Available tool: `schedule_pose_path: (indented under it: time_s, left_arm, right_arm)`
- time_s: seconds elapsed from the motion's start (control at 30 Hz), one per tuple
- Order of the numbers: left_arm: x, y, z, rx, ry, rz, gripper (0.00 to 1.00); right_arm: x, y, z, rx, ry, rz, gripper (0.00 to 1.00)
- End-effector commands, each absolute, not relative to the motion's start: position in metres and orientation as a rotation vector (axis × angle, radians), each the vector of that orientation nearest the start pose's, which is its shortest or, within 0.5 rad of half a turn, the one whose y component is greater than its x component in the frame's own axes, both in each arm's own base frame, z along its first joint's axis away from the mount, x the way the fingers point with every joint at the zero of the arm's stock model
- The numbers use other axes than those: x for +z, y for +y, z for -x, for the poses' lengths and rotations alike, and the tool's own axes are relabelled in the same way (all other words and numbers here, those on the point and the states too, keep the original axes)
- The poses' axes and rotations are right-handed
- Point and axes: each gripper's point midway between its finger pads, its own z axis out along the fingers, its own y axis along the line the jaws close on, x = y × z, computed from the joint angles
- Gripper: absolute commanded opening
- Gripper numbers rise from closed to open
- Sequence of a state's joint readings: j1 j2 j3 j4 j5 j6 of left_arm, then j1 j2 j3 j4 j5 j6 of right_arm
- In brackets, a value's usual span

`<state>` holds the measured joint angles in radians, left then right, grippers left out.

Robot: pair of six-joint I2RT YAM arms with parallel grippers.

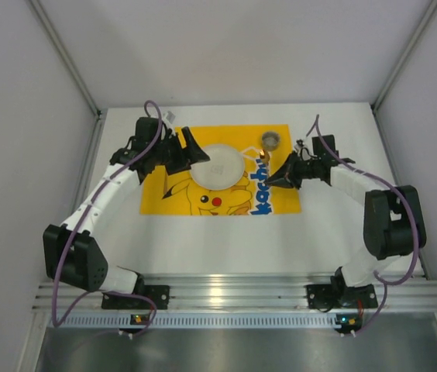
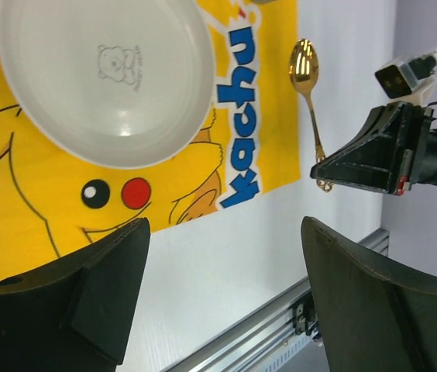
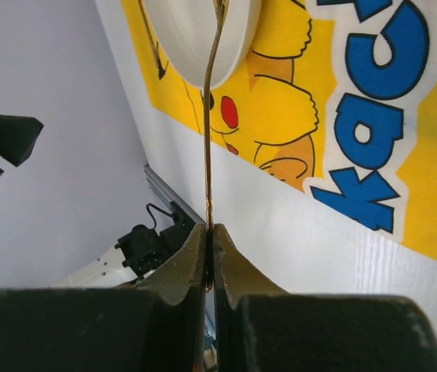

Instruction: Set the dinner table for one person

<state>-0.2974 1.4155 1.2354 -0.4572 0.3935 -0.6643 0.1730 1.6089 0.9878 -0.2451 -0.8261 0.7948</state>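
Note:
The white dinner table (image 1: 226, 240) carries a yellow Pikachu mat (image 1: 203, 203) with a white plate (image 1: 220, 165) on its middle. My left gripper (image 1: 195, 149) is at the plate's left edge, open and holding nothing. Its two fingers frame bare table (image 2: 226, 256) below the plate (image 2: 106, 77). My right gripper (image 1: 274, 180) is shut on the handle end of a gold spoon (image 2: 305, 66). The spoon bowl points away from the gripper, by the mat's right side. It is held up clear of the mat. The thin handle (image 3: 209, 116) runs up from the shut right gripper (image 3: 211, 229).
A small round cup (image 1: 270, 140) stands at the mat's back right corner, just beyond the spoon. White walls close in on both sides and the back. An aluminium rail (image 1: 226, 291) runs along the table's near edge between the two arm bases.

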Motion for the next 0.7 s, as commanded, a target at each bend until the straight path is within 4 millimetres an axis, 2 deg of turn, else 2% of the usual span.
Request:
schedule_pose_path:
  time_s: [0.0,0.13,0.23,0.43,0.6,0.67]
  left_arm:
    - [0.227,-0.185,-0.343,-0.817,2.336,0.169,0.83]
    - [0.227,-0.183,-0.343,-0.796,2.346,0.159,0.81]
    - [0.228,-0.181,-0.341,-0.782,2.347,0.154,0.80]
    - [0.224,-0.177,-0.340,-0.754,2.350,0.147,0.79]
    - [0.224,-0.172,-0.343,-0.712,2.342,0.141,0.78]
    - [0.224,-0.170,-0.344,-0.705,2.338,0.141,0.77]
  right_arm:
    - [0.125,0.210,-0.333,1.398,2.527,-0.372,0.00]
    - [0.108,0.216,-0.355,1.416,2.538,-0.435,0.00]
    - [0.102,0.224,-0.371,1.432,2.546,-0.471,0.00]
    - [0.105,0.237,-0.400,1.423,2.529,-0.506,0.00]
    - [0.102,0.243,-0.413,1.415,2.526,-0.547,0.00]
    - [0.095,0.243,-0.413,1.408,2.542,-0.588,0.00]
